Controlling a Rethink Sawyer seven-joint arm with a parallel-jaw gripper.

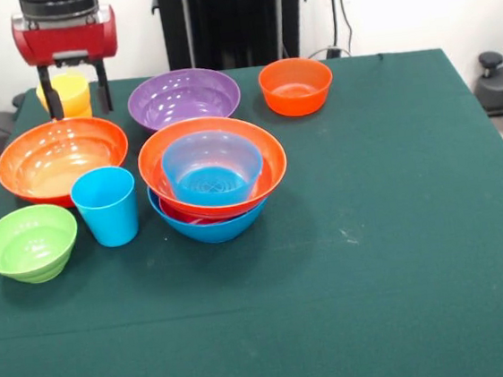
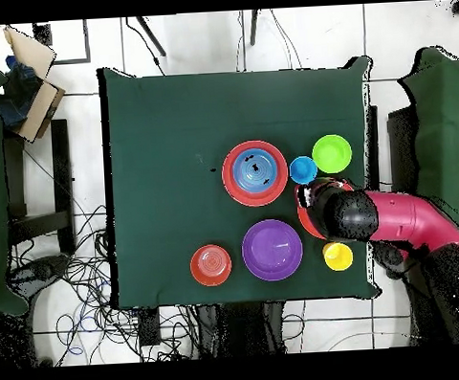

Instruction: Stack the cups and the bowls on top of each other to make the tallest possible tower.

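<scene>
I've got four bowls nested in the tower [image 1: 214, 185] — the blue cup [image 1: 106, 205], yellow cup [image 1: 65, 94] and four bowls remain loose — with my gripper [image 1: 78, 108] spread open and empty.

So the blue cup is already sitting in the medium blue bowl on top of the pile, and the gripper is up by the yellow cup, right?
Not quite. The front view shows the blue cup standing on the table beside the pile, between it and the green bowl; the medium blue bowl on top is empty. The gripper is over the large orange bowl, not by the yellow cup.
</scene>
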